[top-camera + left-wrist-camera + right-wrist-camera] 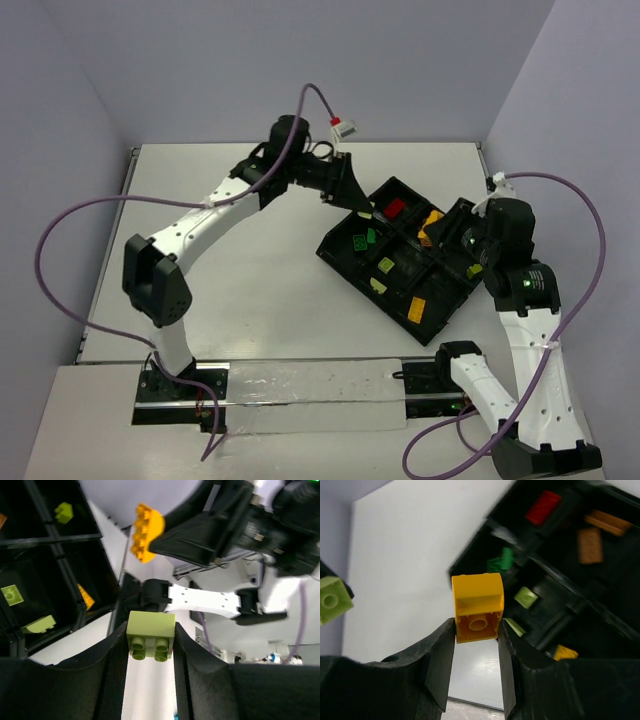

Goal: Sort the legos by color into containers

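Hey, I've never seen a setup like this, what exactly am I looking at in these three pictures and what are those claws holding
Two robot arms are bolted to a white table, and the overhead view shows both. The other two pictures come from cameras on their wrists. On the table sits a black divided tray with coloured toy bricks in its compartments. The left gripper is pinching a pale green brick. The right gripper is pinching a yellow brick. Both hover by the tray.

Both arms reach over the table, jaws clamped, left gripper (150, 645) and right gripper (476, 652).
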Robot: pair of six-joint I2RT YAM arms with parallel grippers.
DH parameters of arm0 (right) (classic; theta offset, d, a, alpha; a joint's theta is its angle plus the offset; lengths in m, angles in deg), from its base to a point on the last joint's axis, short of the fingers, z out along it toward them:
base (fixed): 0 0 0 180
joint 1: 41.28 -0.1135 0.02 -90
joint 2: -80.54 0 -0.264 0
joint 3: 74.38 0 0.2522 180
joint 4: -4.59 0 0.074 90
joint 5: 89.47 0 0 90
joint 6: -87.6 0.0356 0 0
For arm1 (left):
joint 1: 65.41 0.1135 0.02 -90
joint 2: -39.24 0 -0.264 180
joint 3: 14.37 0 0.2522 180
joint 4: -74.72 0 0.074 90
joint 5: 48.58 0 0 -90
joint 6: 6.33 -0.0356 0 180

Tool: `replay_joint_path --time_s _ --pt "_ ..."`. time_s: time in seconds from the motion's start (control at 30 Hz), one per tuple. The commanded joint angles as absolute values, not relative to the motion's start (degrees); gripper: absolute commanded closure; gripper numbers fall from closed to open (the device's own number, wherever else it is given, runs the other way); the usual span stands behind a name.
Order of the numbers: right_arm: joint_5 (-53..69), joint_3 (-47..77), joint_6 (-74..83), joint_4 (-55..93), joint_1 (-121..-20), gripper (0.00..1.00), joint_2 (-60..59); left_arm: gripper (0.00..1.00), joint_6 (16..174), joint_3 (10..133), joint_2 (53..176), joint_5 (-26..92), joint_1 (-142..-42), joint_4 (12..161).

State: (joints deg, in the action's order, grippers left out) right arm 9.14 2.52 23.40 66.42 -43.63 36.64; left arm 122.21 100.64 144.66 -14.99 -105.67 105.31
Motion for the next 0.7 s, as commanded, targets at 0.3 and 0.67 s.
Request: replay_joint_path --time_s 0.3,0.67 --pt "-7.1 -11.7 34.1 78.3 -43.4 1.00 42.8 1.00 109.7 118.0 165.3 5.7 -116.7 129.4" --pt "-7.0 -17.5 39.8 77.7 -43.4 0.84 41.5 0.90 112.4 119.7 170.2 9.2 -118.3 127.9"
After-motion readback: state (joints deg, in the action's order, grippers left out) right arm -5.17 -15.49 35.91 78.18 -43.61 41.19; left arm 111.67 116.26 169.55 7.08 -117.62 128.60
